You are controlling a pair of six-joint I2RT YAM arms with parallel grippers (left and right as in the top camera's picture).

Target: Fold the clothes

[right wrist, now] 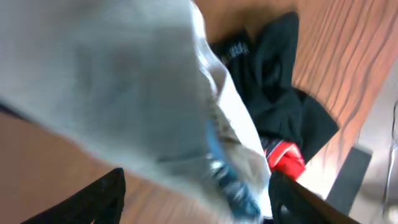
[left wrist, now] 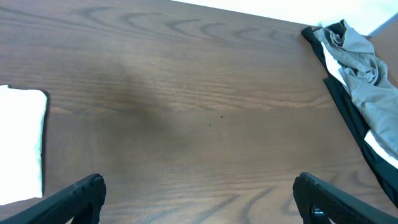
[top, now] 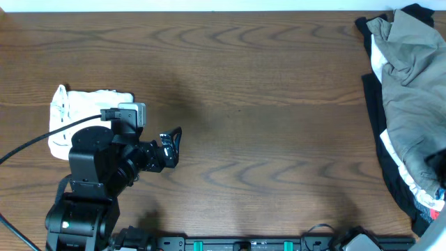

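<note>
The clothes lie in a heap at the table's right edge. A khaki garment (top: 411,77) is on top, over a white one (top: 378,61) and a black one (top: 398,187). My right gripper (right wrist: 199,202) hangs close above this heap, open. Blurred khaki cloth (right wrist: 112,81) fills the view just beyond its fingers, and nothing is pinched between them. A folded white cloth (top: 70,111) lies at the far left, partly hidden under my left arm. My left gripper (top: 171,146) is wide open over bare wood and holds nothing.
In the right wrist view, black fabric (right wrist: 280,93) with a red patch (right wrist: 286,155) lies beside the khaki cloth, near the table edge. The left wrist view shows the heap (left wrist: 364,74) at far right and the folded white cloth (left wrist: 22,143) at left. A black rail (top: 279,244) runs along the front edge.
</note>
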